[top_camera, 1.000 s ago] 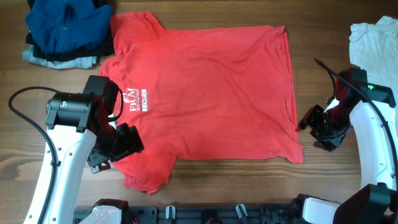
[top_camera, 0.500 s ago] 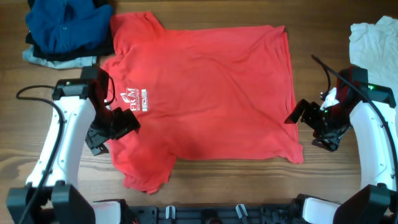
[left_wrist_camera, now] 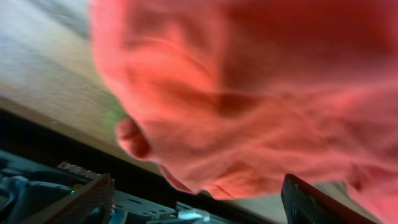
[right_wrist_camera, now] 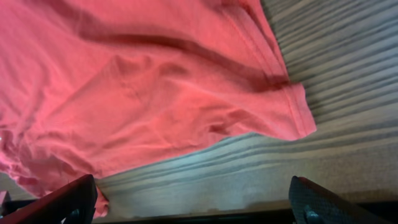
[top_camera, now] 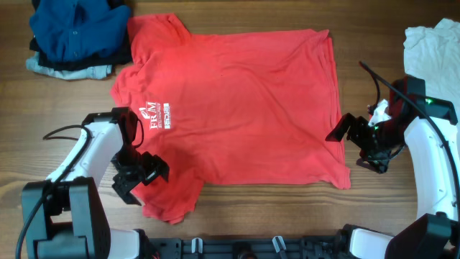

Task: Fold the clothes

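Note:
The red T-shirt (top_camera: 237,108) lies spread flat on the wooden table, white lettering (top_camera: 158,115) near its left side, collar to the left. My left gripper (top_camera: 140,176) is open over the near sleeve; the left wrist view shows that sleeve's red cloth (left_wrist_camera: 249,93) ahead of its spread fingers (left_wrist_camera: 199,202). My right gripper (top_camera: 351,137) is open at the shirt's hem near its near right corner. The right wrist view shows that hem corner (right_wrist_camera: 292,112) on the wood, with nothing between the fingers (right_wrist_camera: 193,199).
A pile of blue and dark clothes (top_camera: 75,36) sits at the far left corner. A white garment (top_camera: 435,43) lies at the far right. A black rail (top_camera: 237,248) runs along the table's near edge.
My left gripper came down over the near sleeve. My right gripper shifted left toward the hem. The shirt has not moved.

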You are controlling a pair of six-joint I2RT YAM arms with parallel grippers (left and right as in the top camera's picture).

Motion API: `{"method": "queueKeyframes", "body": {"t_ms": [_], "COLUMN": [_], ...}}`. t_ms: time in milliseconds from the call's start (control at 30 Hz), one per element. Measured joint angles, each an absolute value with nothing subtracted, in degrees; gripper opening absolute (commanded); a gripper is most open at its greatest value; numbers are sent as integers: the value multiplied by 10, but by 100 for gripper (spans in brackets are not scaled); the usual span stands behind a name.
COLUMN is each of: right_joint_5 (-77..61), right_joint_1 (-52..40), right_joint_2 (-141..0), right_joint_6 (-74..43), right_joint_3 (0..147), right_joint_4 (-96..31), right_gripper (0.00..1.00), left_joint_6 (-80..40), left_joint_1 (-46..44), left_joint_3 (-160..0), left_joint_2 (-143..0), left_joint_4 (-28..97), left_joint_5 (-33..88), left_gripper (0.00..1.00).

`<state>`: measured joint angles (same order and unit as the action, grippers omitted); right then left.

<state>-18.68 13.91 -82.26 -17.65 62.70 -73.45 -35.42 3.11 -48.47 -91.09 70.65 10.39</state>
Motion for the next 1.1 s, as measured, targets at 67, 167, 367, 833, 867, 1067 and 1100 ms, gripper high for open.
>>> {"method": "queueKeyframes", "body": {"t_ms": [67, 167, 367, 833, 867, 1067, 1100], "right_joint_5": [-191, -195, -197, -141, -140, -113, -104], "right_joint_1": [139, 139, 139, 139, 139, 139, 139], "right_joint_2": [-823, -823, -821, -818, -818, -818, -818], "right_joint_6": [-176, -176, -177, -276, -277, -306, -321], "right_joint_3": [627, 620, 575, 475, 465, 459, 459], "right_joint_4": [-741, -741, -721, -630, -629, -627, -627], "right_gripper": [100, 99, 97, 71, 71, 72, 71], "left_joint_6": [-384, -411, -427, -423, -423, -423, -423], "left_joint_1": [31, 31, 31, 31, 31, 31, 31], "left_joint_3": [-482, -482, -449, -415, -415, -415, -415], "left_joint_2": [-911, -911, -911, -911, -911, -911, -911], "left_joint_4": [702, 679, 653, 637, 635, 624, 621], "left_joint_5": [84, 73, 71, 69, 69, 69, 69], "left_gripper": [89, 88, 89, 24, 24, 18, 18]}}
